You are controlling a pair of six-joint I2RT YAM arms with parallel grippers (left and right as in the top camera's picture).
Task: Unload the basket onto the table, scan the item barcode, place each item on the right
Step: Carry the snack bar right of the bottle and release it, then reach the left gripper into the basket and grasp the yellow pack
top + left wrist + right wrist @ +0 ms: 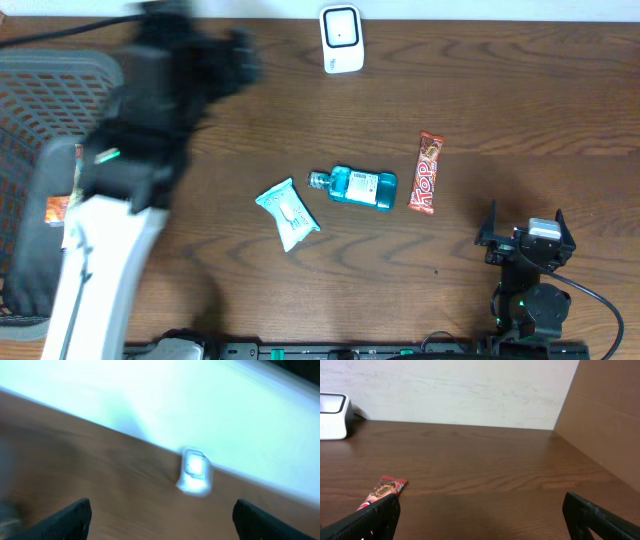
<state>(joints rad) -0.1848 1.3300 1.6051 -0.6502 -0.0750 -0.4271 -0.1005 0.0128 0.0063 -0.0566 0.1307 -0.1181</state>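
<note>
Three items, wipes (288, 213), bottle (362, 186), bar (428, 174), lie mid-table, within both arms' reach | left gripper (161, 507) spread, empty, facing scanner (195, 471) | right gripper (481, 510) spread, parked aside

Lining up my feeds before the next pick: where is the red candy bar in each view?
Overhead: red candy bar right of centre, beside the blue bottle.
Left wrist: not in it.
Right wrist: lower left, near the frame's edge.
Shared landmark: white scanner at the table's back edge, seen in all three.
</note>
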